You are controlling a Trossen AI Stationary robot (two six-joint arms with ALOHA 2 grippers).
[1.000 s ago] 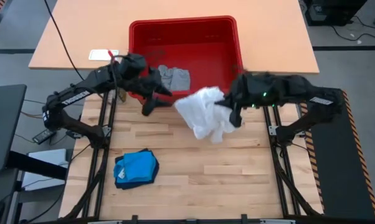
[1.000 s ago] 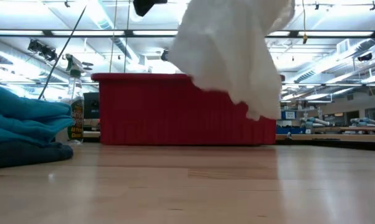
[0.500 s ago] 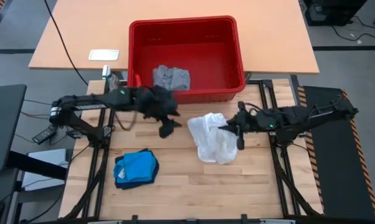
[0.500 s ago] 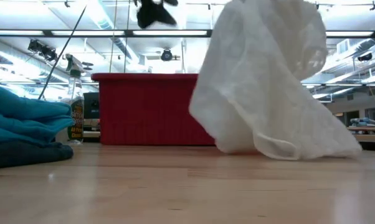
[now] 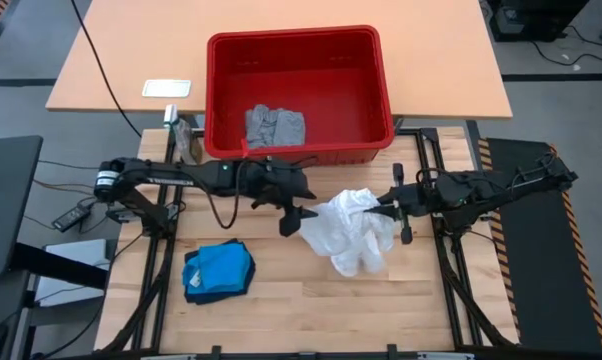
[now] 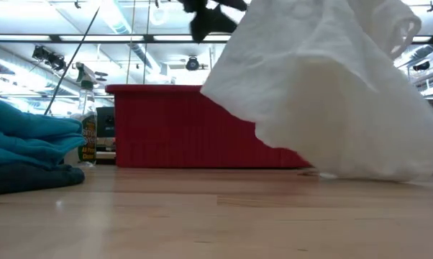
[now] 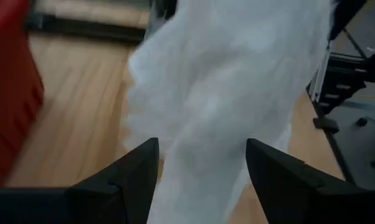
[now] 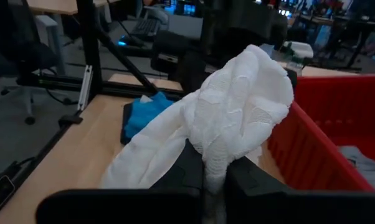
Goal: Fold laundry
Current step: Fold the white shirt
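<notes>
The white garment hangs from the right gripper over the worktop, toward its right edge and in front of the red basket; most of it is lifted clear of the surface. The right gripper is clamped on the garment's right side, with cloth rising from between its fingers in the right wrist view. The left gripper is at the garment's left side with its fingers apart, cloth lying between them but not pinched. The grey garment remains in the basket. The blue garment sits folded on a dark one near the worktop's front left corner. Handling judgement: the white garment is light, thin and limp; it will sag and crumple from any single grip point and offers no stiffness for pushing. Take it at an edge or corner, preferably a seam or hem, with both grippers well apart so the cloth can be stretched flat before folding. A grip on bunched layers risks folding in wrinkles.
</notes>
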